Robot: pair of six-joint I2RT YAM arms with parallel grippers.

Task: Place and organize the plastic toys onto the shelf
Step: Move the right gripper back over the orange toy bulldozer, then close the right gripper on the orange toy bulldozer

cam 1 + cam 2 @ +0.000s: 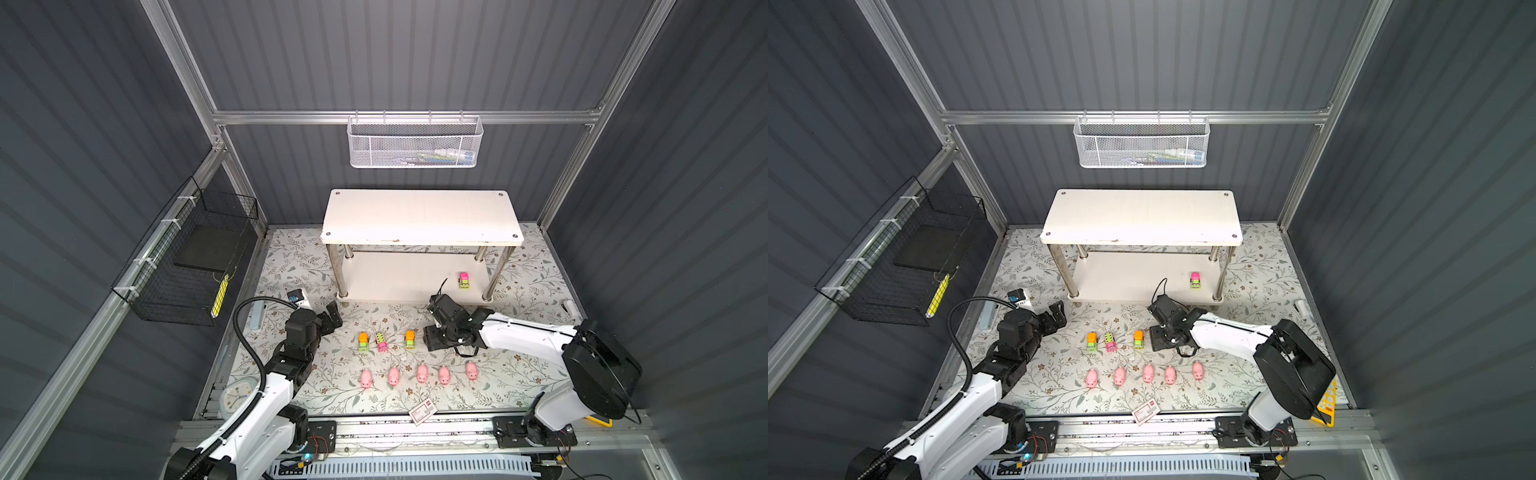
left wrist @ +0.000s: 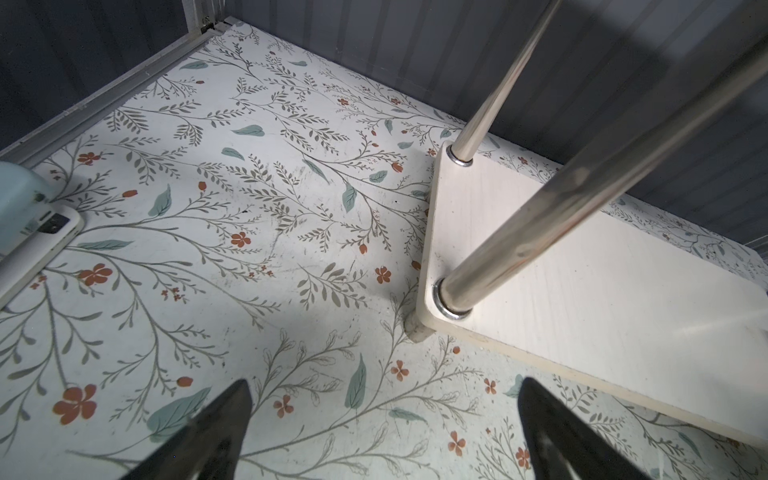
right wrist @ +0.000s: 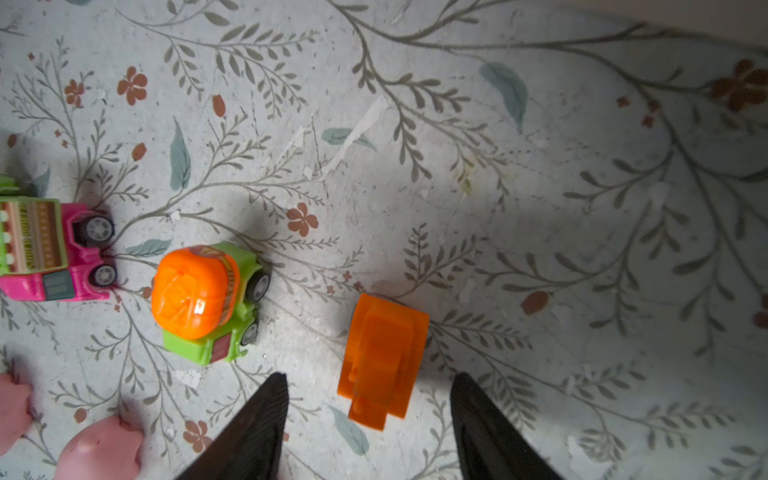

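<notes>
Orange toy (image 3: 382, 357): small, probably light, hard plastic, likely slick; lies between right fingers (image 3: 253, 440), spread, untouched. Pinch its flat sides. Left fingers (image 2: 216, 436) apart, empty.

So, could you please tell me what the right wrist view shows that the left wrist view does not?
Only the right wrist view: an orange toy between the right claw's open tips, not yet gripped, an orange-and-green car, a pink car and a pink pig. Only the left wrist view: two of the shelf's metal posts. Both: the floral mat and an open claw; the left claw holds nothing.
</notes>
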